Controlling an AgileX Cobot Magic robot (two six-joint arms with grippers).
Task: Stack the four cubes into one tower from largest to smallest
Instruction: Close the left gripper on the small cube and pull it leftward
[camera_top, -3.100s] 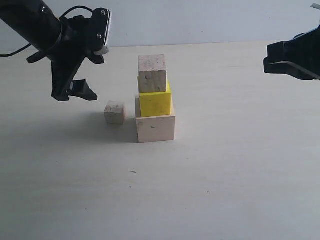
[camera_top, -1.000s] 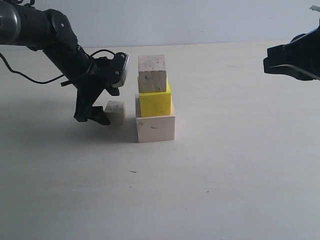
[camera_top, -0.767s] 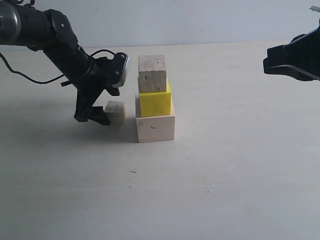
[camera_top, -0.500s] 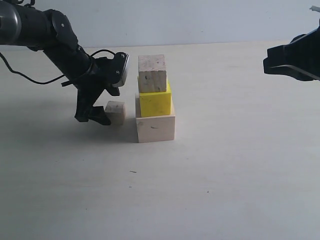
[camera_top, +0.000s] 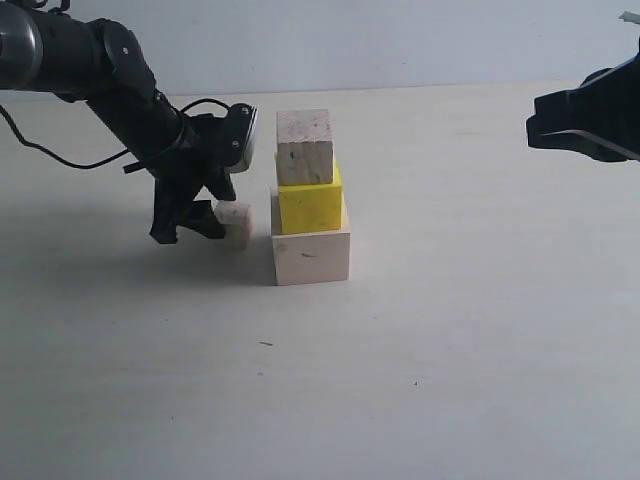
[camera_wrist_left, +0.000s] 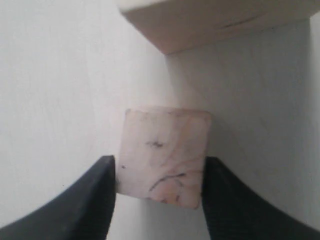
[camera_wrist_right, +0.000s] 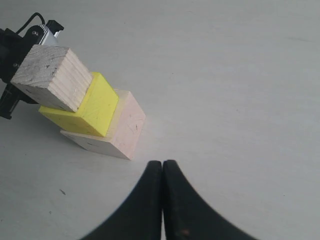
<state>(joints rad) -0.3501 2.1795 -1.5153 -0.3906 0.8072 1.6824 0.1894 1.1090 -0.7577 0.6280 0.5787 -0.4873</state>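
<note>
Left gripper (camera_wrist_left: 159, 171) — black fingers (camera_wrist_left: 95, 200) clamped against both sides of small pale wooden cube with dark specks (camera_top: 238, 222), on pale table (camera_top: 450, 350) just beside tower base.
Tower: large pale wooden cube (camera_top: 311, 256), bright yellow cube (camera_top: 310, 204), mid-sized pale wooden cube (camera_top: 304, 147) on top.
Right gripper (camera_wrist_right: 162, 167) — closed tight, empty, well apart.

Small cube (camera_wrist_left: 162, 155): raw matt wood w/ specks; yellow cube (camera_top: 310, 208): painted, prob. wood.
</note>
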